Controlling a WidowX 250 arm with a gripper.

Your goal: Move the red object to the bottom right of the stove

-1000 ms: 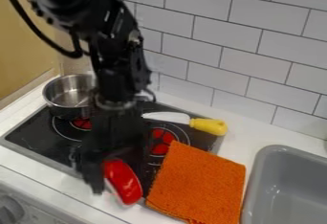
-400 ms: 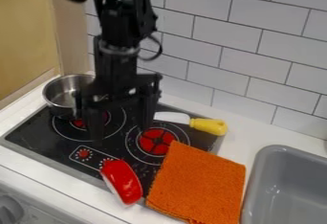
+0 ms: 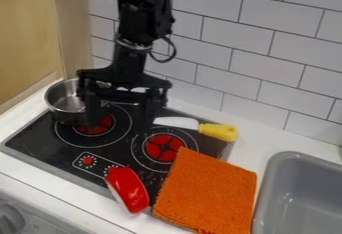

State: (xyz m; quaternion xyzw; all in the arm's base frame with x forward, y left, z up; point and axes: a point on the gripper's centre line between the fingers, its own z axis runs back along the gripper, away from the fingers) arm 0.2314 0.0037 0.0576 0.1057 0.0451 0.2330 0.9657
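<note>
My gripper (image 3: 121,123) hangs over the back part of the stove, its two fingers spread apart with nothing held between them. The red object (image 3: 127,189), a bowl-like piece with a pale rim, lies tilted at the front edge of the black stove (image 3: 50,145), partly over the white counter. It sits just right of the stove's dials and close to the orange cloth's left side. A wide space separates it from the gripper, which is above and behind it.
A metal pot (image 3: 65,103) stands at the stove's back left. The knife (image 3: 215,131) with a yellow handle lies at the back right. An orange cloth (image 3: 207,193) covers the stove's right front corner. The grey sink (image 3: 284,165) is at the right.
The gripper has gone up and back, away from the red object. Since the middle frame the red object has stayed in place while the gripper drew farther back.
</note>
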